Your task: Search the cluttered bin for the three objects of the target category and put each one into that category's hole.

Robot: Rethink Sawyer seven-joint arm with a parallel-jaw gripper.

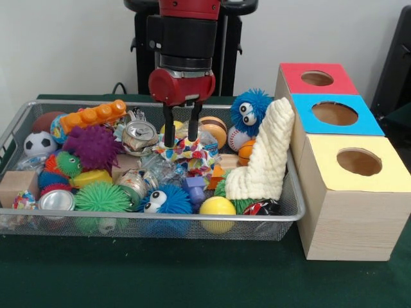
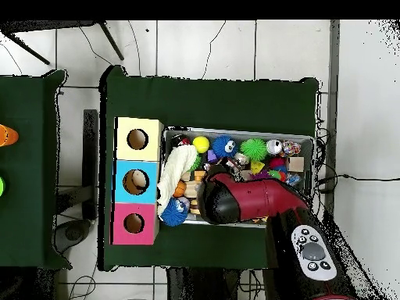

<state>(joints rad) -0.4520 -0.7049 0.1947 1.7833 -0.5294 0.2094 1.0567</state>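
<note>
The silver wire-mesh bin (image 1: 290,215) lies on the green table, full of mixed toys; it also shows in the overhead view (image 2: 306,140). My gripper (image 1: 181,137) hangs over the bin's middle, its two black fingers open and lowered to either side of a crumpled colourful dotted cloth (image 1: 186,153). Nothing is held. Beside the bin stands a wooden box with three round holes: red top (image 1: 317,78), blue top (image 1: 334,113), yellow top (image 1: 359,162). In the overhead view the red arm (image 2: 250,199) covers the gripper and much of the bin.
In the bin: a cream knitted cloth (image 1: 264,157) leaning on the box side, a blue furry googly-eyed ball (image 1: 249,110), a purple spiky ball (image 1: 94,146), crushed cans (image 1: 139,135), a yellow ball (image 1: 217,206), a soccer ball (image 1: 39,143), an orange toy (image 1: 93,117), wooden blocks (image 1: 15,185).
</note>
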